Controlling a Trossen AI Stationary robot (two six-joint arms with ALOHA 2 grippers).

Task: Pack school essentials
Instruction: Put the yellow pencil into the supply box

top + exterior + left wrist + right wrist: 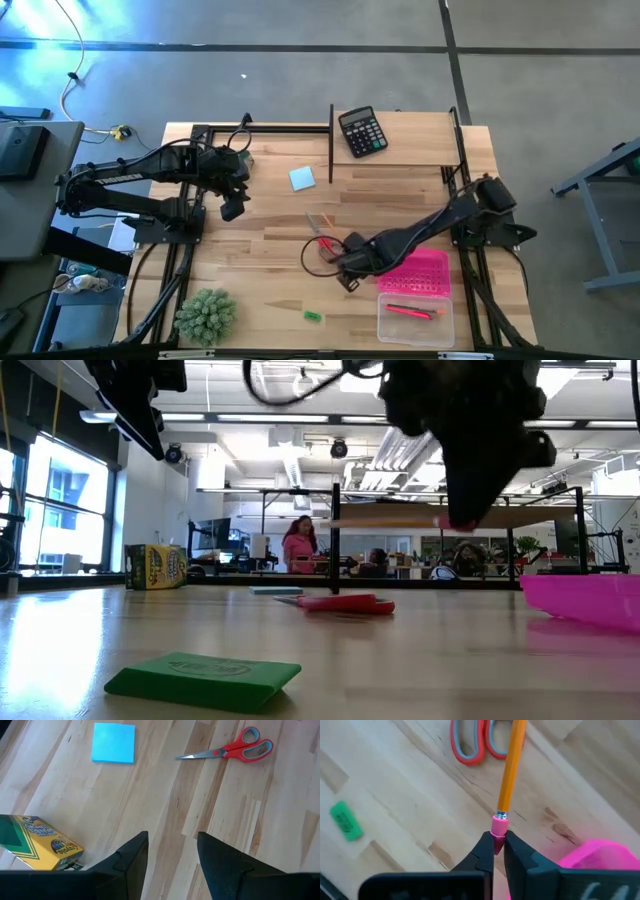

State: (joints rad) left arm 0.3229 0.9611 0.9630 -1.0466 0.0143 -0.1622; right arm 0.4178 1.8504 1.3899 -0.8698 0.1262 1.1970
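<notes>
My right gripper [498,851] [350,272] hovers near the table's middle, shut on an orange pencil [510,765]. Beneath the pencil lie the red-handled scissors [469,744] [230,751] [340,602]. The green eraser [345,821] [313,316] [200,678] lies flat near the table's near edge. The light-blue notepad [302,178] [113,742] lies flat farther back. A red pen [412,311] lies in a clear box. My left gripper [172,850] [232,207] waits open above the table's left part, touching nothing. My right gripper pinches the pencil by its pink rubber end [498,827], only at the fingertips [486,851]. The fingers lie along the pencil, which sticks straight out ahead of them over the scissors' handles. Its far end is out of the picture.
A pink tray [415,272] [600,857] [590,600] and the clear box [415,318] sit right of my right gripper. The black calculator [362,131] lies at the far edge, a green plant [205,315] at the near left corner, a crayon box [37,845] [155,567] under my left arm.
</notes>
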